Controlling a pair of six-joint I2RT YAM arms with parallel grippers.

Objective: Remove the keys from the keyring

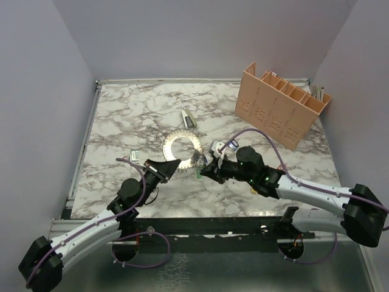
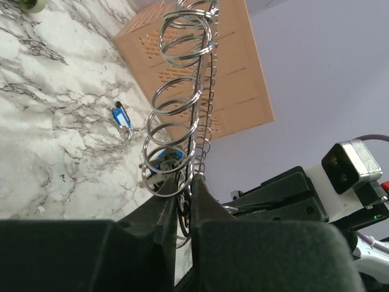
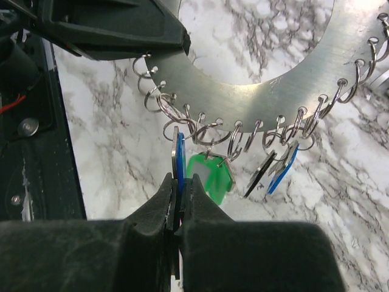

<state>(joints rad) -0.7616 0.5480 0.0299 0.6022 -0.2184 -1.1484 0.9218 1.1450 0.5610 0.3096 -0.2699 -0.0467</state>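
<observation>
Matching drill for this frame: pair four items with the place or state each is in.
1. left gripper
2. right gripper
3. green key
4. peach rack

A. far right of the table
B. on the keyring, ungripped
C. fingers shut on a blue key
D. fingers shut on the keyring

Pairs: 1-D, 2-C, 3-B, 4-A

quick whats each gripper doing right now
left gripper: closed, clamped on the keyring rim
right gripper: closed on a blue key
</observation>
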